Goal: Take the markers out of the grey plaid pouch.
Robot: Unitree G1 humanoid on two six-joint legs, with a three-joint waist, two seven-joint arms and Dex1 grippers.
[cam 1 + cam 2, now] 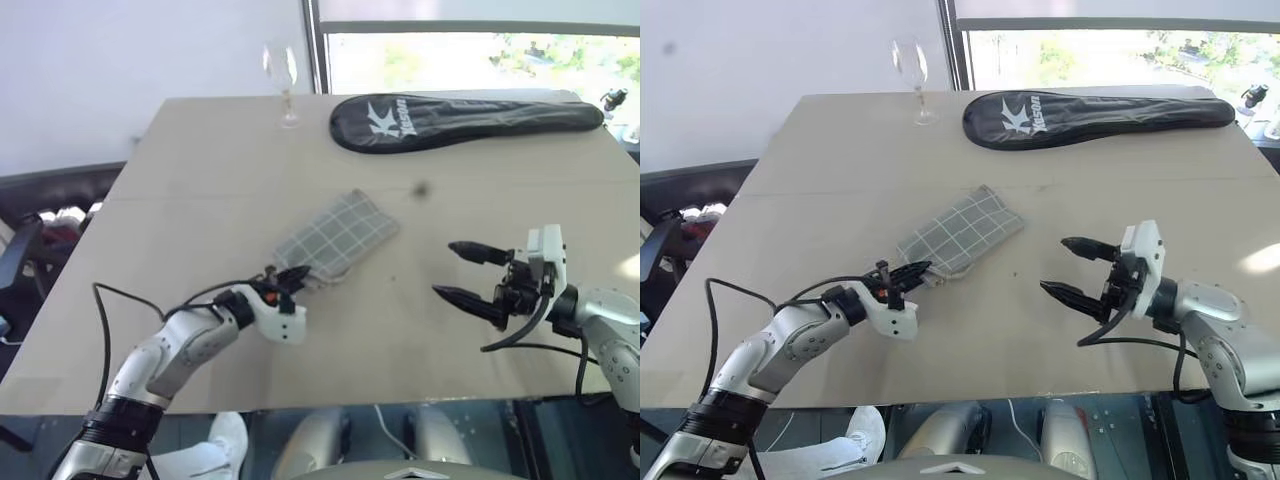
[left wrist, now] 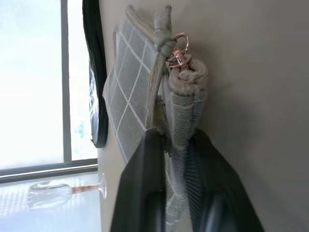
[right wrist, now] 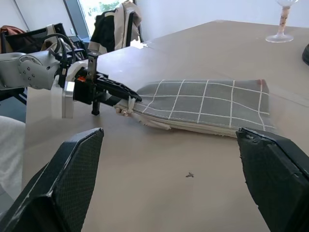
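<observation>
Left claw (image 1: 292, 277) is pinching the soft, limp grey plaid fabric pouch (image 1: 336, 238) at its zipper corner, centre frame; right claw (image 1: 470, 273) is hanging spread, empty.

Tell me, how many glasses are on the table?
1. A single wine glass stands upright at the far edge of the table, left of the black racket cover and beyond the grey plaid pouch.
</observation>
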